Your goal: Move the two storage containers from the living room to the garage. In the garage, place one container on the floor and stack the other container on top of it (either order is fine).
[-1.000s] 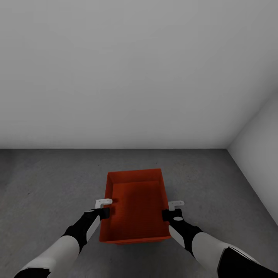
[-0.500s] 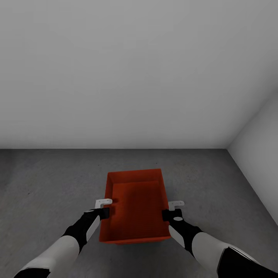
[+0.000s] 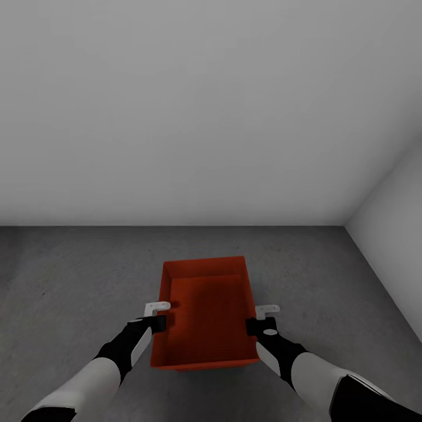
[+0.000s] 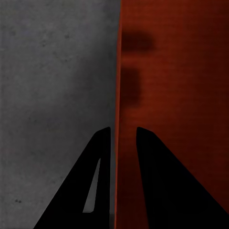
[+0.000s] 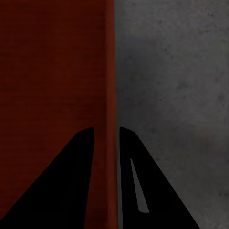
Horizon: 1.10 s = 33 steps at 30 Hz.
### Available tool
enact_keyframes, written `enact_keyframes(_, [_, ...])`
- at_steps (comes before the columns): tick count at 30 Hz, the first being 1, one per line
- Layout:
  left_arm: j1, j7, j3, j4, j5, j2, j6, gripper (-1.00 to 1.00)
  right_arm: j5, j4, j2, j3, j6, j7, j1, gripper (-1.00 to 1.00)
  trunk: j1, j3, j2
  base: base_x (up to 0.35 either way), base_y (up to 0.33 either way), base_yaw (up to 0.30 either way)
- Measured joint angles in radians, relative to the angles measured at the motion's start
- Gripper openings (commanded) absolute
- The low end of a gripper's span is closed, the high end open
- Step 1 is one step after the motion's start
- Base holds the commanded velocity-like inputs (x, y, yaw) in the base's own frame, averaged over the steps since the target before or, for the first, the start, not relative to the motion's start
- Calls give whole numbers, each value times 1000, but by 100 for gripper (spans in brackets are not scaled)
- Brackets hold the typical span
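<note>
My left gripper (image 3: 157, 316) and right gripper (image 3: 258, 319) each pinch a side wall of the storage container (image 3: 205, 310) above the floor (image 3: 70, 281).

Left arm: extended forward and low, white forearm, black wrist.
Left gripper (image 3: 159, 316): fingers (image 4: 98, 157) straddle a thin wall, one each side, closed against it.
Right arm: extended forward, mirroring the left.
Right gripper (image 3: 262, 318): fingers (image 5: 83, 157) clamped across the opposite wall.

No readable text, labels or numbers anywhere.
</note>
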Motion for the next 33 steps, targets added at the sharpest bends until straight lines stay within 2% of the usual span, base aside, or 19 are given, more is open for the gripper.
enact_keyframes(5, [0,0,0,0,0,0,0,-100,0,0,0,0,0,0,0,-100,0,0,0,0,0,0])
enact_keyframes(10, [0,0,0,0,0,0,0,-100,0,0,0,0,1,0,0,-100,19,-16,-35,0,0,0])
enact_keyframes(30, [0,0,0,0,0,0,0,-100,2,0,0,-1,1,0,0,-100,19,-16,-35,0,0,0])
enact_keyframes(33, [0,0,0,0,1,0,0,-100,0,0,0,0,1,0,0,-100,31,-25,-56,0,0,0])
